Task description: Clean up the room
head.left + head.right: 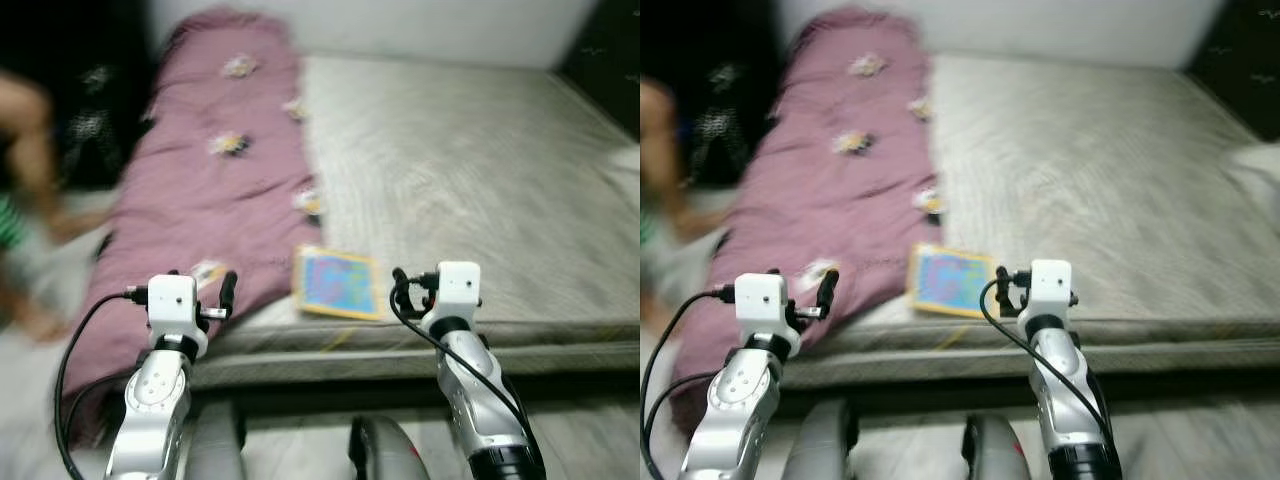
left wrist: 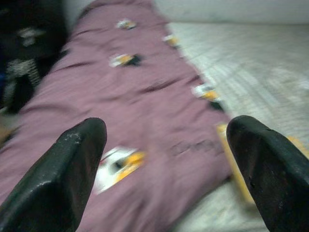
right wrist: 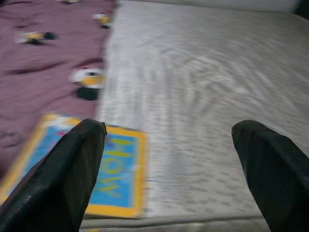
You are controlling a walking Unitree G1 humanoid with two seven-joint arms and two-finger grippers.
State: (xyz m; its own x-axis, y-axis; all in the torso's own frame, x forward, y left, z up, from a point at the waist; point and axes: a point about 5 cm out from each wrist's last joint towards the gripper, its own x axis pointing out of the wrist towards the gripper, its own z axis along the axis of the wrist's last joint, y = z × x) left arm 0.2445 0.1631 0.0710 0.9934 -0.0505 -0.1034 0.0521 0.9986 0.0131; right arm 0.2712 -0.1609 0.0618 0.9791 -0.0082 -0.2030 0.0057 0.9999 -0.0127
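While both pincers hung apart and empty short of the grey mattress (image 1: 480, 170), the yellow-bordered blue book (image 1: 338, 284) lay at its near edge, closer to the right pincer (image 1: 402, 290) than the left pincer (image 1: 222, 296).

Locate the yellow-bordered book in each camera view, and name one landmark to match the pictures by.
Left eye view: the book lies at the bed's near edge, between the two arms.
Right eye view: same spot, just left of the right gripper.
Left wrist view: a yellow edge beside one gripper finger.
Right wrist view: blue cover, yellow border, partly behind one finger.
Shared landmark: the purple blanket, whose edge the book borders.
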